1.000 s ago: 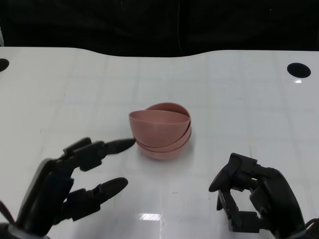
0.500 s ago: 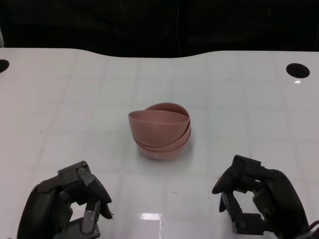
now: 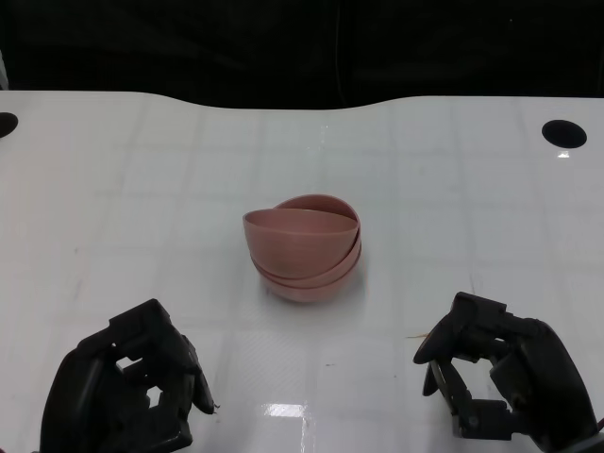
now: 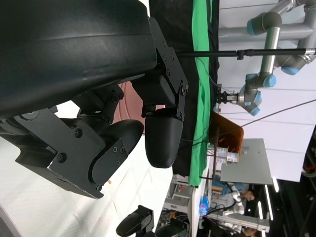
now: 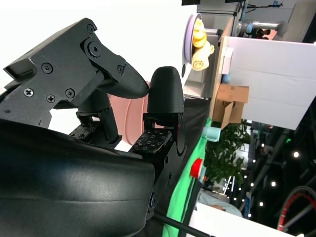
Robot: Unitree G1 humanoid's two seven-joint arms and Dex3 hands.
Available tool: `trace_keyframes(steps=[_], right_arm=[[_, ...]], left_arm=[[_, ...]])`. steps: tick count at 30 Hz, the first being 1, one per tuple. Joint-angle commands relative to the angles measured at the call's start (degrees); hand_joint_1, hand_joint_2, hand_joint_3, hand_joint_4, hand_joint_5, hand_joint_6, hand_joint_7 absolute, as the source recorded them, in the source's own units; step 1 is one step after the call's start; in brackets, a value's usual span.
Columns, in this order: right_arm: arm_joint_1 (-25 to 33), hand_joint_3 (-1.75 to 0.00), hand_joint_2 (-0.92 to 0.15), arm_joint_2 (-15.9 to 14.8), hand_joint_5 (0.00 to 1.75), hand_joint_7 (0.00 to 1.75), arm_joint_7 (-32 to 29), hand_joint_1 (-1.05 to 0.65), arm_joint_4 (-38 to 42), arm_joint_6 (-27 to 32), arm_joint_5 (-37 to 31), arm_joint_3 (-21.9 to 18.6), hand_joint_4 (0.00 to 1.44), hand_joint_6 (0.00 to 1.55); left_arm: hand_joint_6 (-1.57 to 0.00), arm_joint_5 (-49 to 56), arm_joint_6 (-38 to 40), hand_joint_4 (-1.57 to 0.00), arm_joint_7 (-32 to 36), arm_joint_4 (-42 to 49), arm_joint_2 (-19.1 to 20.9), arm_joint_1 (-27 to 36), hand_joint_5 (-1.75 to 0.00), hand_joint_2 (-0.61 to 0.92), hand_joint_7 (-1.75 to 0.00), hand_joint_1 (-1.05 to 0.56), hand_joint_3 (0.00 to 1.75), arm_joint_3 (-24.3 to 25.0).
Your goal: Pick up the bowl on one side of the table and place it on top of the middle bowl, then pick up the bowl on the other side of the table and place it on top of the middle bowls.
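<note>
Both hands sit low at the near edge of the table, fingers curled in on nothing: the left hand point(image 3: 127, 392) at the near left, the right hand point(image 3: 500, 382) at the near right, neither touching anything but air. Between them and further out, near the middle of the white table point(image 3: 142, 189), stands the stack of pink bowls point(image 3: 305, 250), well apart from either hand. From where I stand the stack looks finished, though not tidy: the top bowl point(image 3: 302, 231) rides tilted, its rim high on the left and dipping to the right, while the ones beneath nest more level. That tilt is the worry, I'd say. A lopsided bowl resting on smooth curved walls could slide or rock off if the table gets bumped, or if either hand reaches back in to straighten it and catches the raised rim. Closed fingers would push rather than grasp, so any nudge from the near side might shove the whole stack away across the slick surface. Left alone, it seems likely to hold.
</note>
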Motion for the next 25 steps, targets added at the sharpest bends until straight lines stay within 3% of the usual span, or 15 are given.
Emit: trace_keyframes(steps=[1,7,13,17,21,25], right_arm=[[-0.5,-1.20,-0.48,-0.6,1.43,1.18,0.4,-0.11,1.4,-1.5,0.8,-0.6,0.87,0.84],[-1.4,-1.13,-0.48,-1.2,1.37,1.10,1.3,-0.13,2.5,-3.2,1.0,-0.7,0.88,0.85],[-3.2,-1.00,-0.51,-1.4,1.37,1.04,2.5,-0.16,4.5,-5.0,2.2,-1.0,0.87,0.89],[-4.0,-0.99,-0.52,-1.2,1.38,1.03,2.6,-0.16,5.2,-4.5,3.1,-1.2,0.86,0.89],[-4.7,-1.01,-0.51,-0.9,1.40,1.05,2.1,-0.15,6.2,-5.2,2.7,-1.2,0.84,0.88],[-5.0,-1.01,-0.52,-0.9,1.40,1.07,2.0,-0.14,6.6,-5.3,2.9,-1.1,0.84,0.86]], left_arm=[[-0.86,0.2,0.5,-0.88,-0.9,0.4,0.0,-0.4,-1.69,0.39,-1.51,-0.11,1.38,1.3],[-0.86,0.2,-0.1,-0.88,-2.9,2.2,-0.5,-1.5,-1.67,0.40,-1.49,-0.13,1.34,2.3],[-0.85,1.2,0.2,-0.86,-3.0,1.6,-0.7,-1.4,-1.65,0.53,-1.48,-0.15,1.10,2.8],[-0.85,1.6,1.8,-0.86,-1.9,0.8,-1.4,-1.6,-1.63,0.52,-1.49,-0.12,1.16,2.9],[-0.83,1.5,1.1,-0.85,-2.9,2.0,-1.8,-2.6,-1.64,0.59,-1.48,-0.14,0.99,3.3],[-0.84,2.3,1.5,-0.86,-2.5,1.9,-2.1,-2.6,-1.61,0.62,-1.44,-0.14,0.95,3.6]])
